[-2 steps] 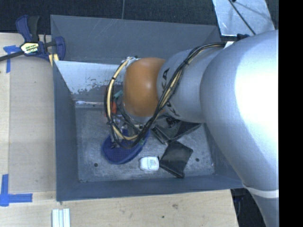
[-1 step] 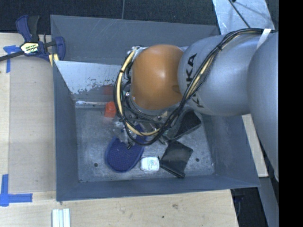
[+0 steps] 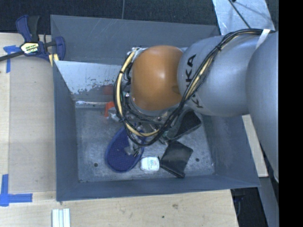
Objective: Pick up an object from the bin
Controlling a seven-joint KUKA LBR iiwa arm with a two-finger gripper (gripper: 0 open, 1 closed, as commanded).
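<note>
The arm [image 3: 227, 74] is fat and rounded, smooth silver-grey, with black KUKA lettering [image 3: 189, 79] on its side. A glossy orange dome cover [image 3: 156, 77] caps the wrist. Black cables [image 3: 222, 44] run along the casing, and yellow cables [image 3: 124, 86] loop round the dome's edge and underneath.

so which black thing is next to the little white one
The flat black square, lower in view; the other black thing lies farther back.
</note>
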